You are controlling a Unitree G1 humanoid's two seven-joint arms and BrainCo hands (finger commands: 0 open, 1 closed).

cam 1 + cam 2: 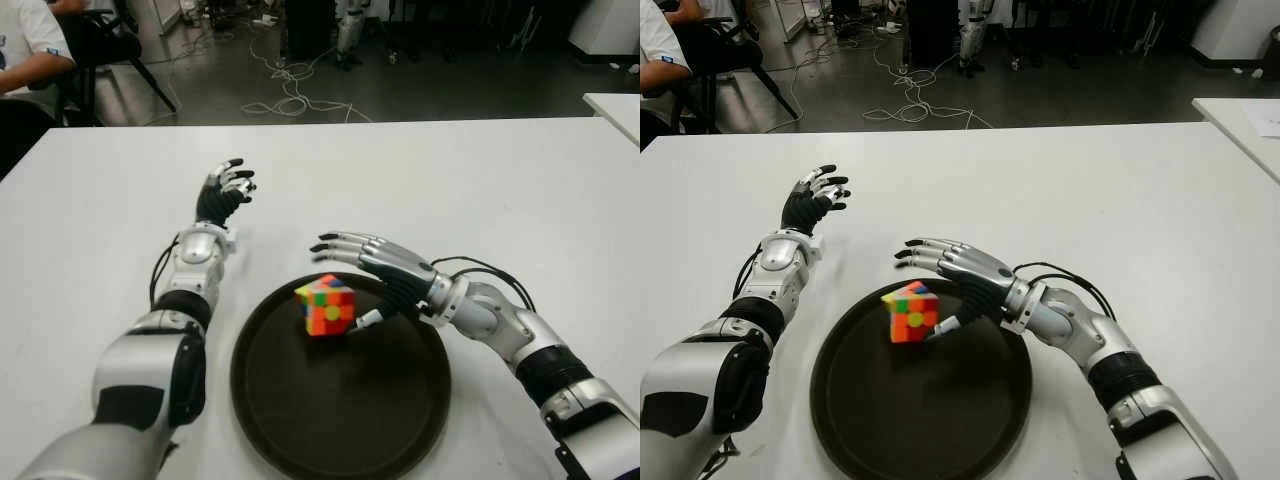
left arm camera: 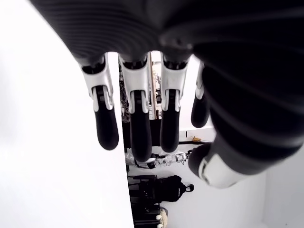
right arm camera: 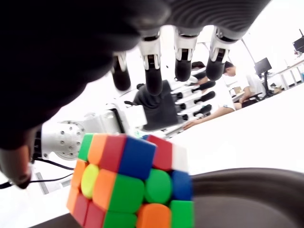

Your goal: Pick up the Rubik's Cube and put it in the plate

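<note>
- Reaching over the far rim of the plate (image 1: 262, 420), the right hand (image 1: 375, 270) has its four fingers (image 1: 340, 245) extended and spread above the Rubik's Cube (image 1: 325, 305), with the thumb at the cube's side; whether any fingertip presses the cube cannot be told.
- The Rubik's Cube sits tilted, one corner down, over the far part of the plate and just beside the right palm; it looks either just let go or barely supported.
- The plate, dark and round, lies on the white surface (image 1: 500, 190) near the robot.
- The left hand (image 1: 224, 192), fingers loosely spread and holding nothing, shows to the left of the plate and beyond it.
- Risk, as a judgement: a cube resting on a corner may roll toward the rim, and a thumb brushing it on withdrawal could knock it out.
</note>
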